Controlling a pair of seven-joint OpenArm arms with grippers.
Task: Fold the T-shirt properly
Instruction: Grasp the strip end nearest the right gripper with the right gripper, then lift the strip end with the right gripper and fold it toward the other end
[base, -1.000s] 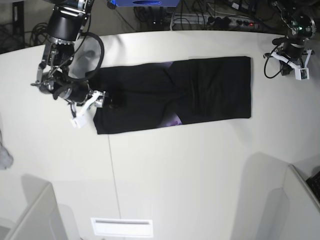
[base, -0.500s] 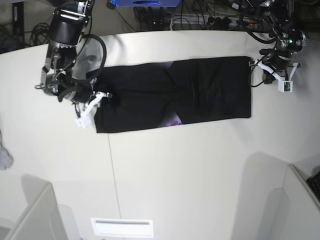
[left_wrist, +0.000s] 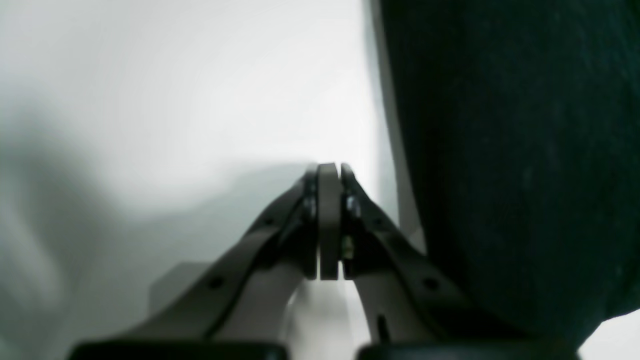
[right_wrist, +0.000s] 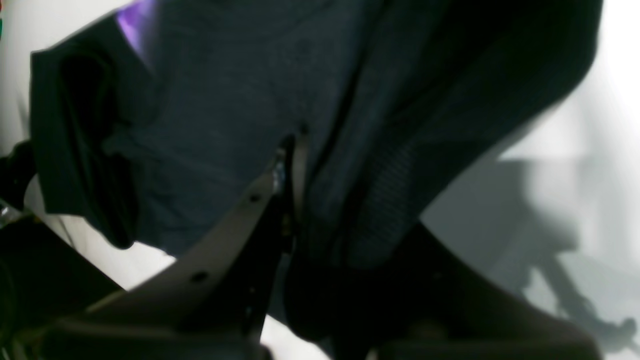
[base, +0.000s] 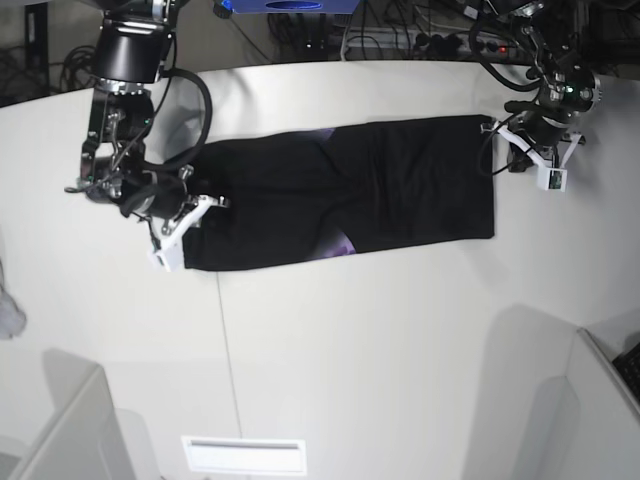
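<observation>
Lying flat as a long black strip on white worktop (base: 330, 340): T-shirt (base: 400, 190). Clamping its end: right pincer (right_wrist: 292, 150). Sitting pressed together w/ nothing between, just beside opp. edge: left pincer (left_wrist: 330, 172). Risking hem slipping free, bunching cloth if pulled w/ one end only.

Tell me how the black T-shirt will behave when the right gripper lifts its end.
Probably floppy: the T-shirt lies flat in soft folds, and it bunches around the right gripper, whose jaws are shut on it. It likely sags and drags along the table rather than rising whole. Thin cloth suggests it is light.
</observation>
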